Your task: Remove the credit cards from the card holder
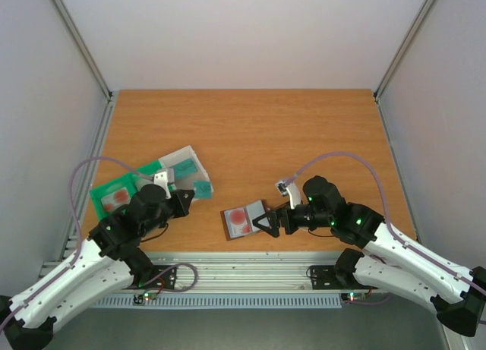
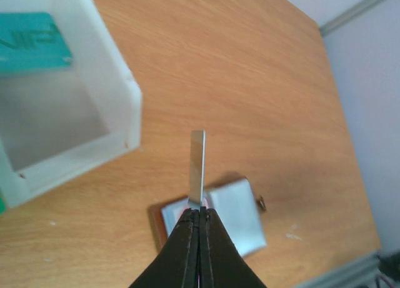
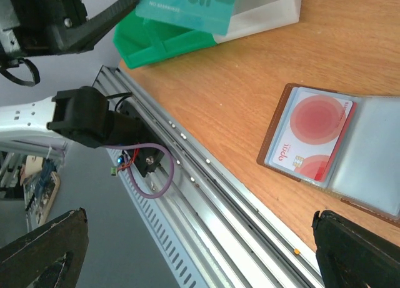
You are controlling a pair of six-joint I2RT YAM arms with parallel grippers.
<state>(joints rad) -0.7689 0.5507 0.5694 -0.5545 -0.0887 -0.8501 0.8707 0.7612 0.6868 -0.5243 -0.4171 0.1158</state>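
Note:
The card holder (image 1: 244,220) lies open near the table's front edge, brown outside with grey-blue pockets. A whitish credit card with red blotches (image 3: 310,140) sits in its left pocket. It also shows in the left wrist view (image 2: 240,218). My left gripper (image 1: 186,200) is shut on a thin card (image 2: 197,166), seen edge-on above the table left of the holder. In the top view that card looks teal (image 1: 203,189). My right gripper (image 1: 267,223) is open and empty, just right of the holder, with its fingers (image 3: 359,250) wide apart.
A translucent box (image 1: 182,162) with a teal card (image 2: 30,45) inside lies at the left, beside a green tray (image 1: 114,195) with raised walls. The metal rail (image 3: 219,194) runs along the table's front edge, close to the holder.

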